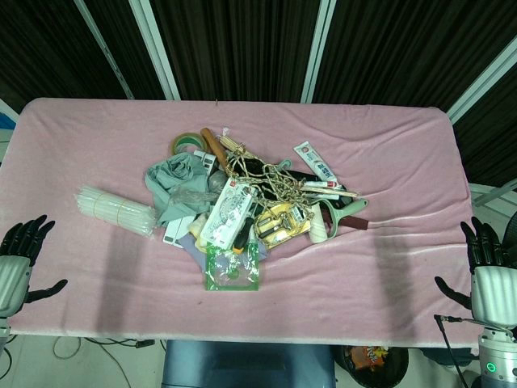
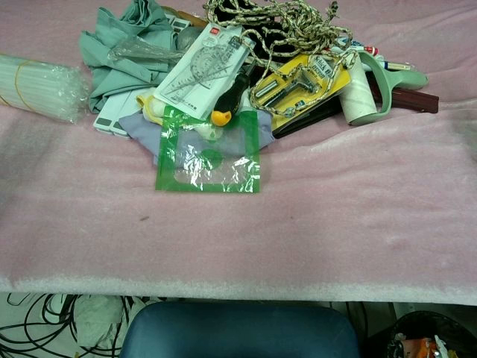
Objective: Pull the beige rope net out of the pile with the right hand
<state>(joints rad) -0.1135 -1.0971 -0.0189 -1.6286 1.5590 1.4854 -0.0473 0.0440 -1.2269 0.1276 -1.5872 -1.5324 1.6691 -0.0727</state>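
Observation:
The beige rope net (image 1: 271, 176) lies tangled across the top of the pile at the table's middle, draped over dark items and a yellow package (image 1: 280, 220). In the chest view the rope net (image 2: 287, 33) spreads over the pile's upper right. My right hand (image 1: 488, 267) hovers at the table's near right edge, far from the pile, fingers spread and holding nothing. My left hand (image 1: 20, 263) is at the near left edge, fingers apart, also empty. Neither hand shows in the chest view.
The pile on the pink cloth (image 1: 388, 162) includes a grey-green garment (image 1: 174, 182), a bundle of white straws (image 1: 113, 208), a green-edged clear bag (image 2: 210, 153), a geometry set pack (image 2: 203, 67), a toothpaste tube (image 1: 315, 160) and a tape roll (image 1: 186, 141).

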